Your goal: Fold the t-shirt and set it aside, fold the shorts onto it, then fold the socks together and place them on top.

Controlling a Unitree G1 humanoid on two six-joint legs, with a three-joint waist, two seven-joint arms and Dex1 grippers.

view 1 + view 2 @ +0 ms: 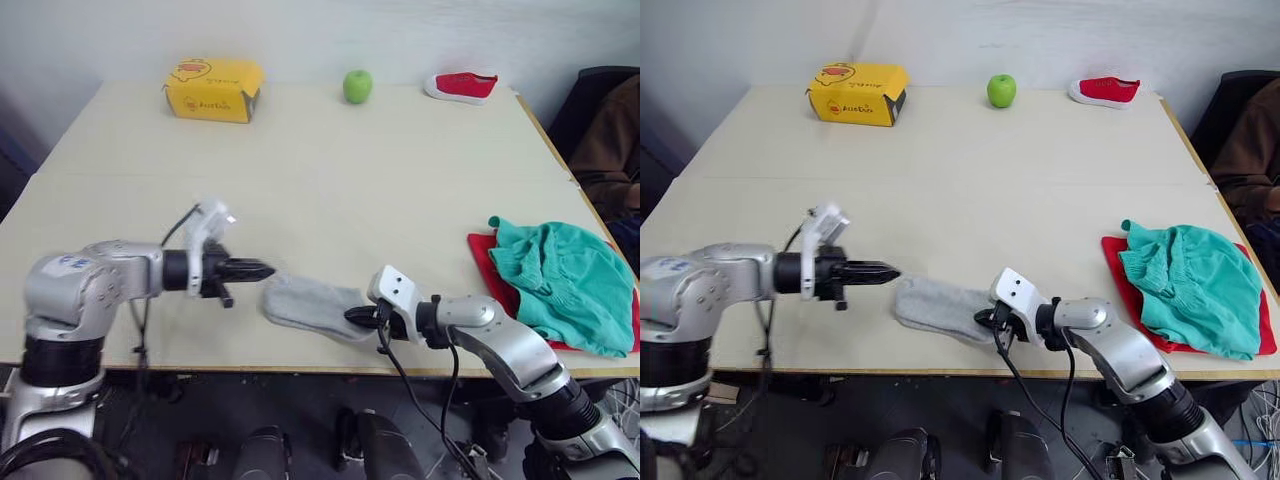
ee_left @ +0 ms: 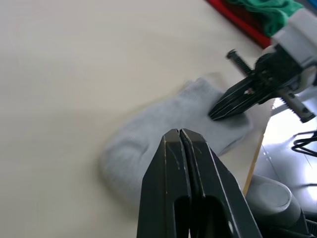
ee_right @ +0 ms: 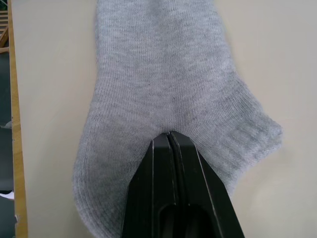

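The grey socks [image 1: 308, 304] lie flat near the front edge of the table [image 1: 330, 180], light, limp knit that will sag and slide unless pinched through both layers at the cuff. The right gripper [image 1: 358, 317] reaches in low from the right, fingers pressed together with tips on the sock's near end, not visibly pinching it. The left gripper [image 1: 262, 269] hovers level just beside the far end, closed and empty; shorts [image 1: 560, 280] sit on the t-shirt [image 1: 488, 262] at right.
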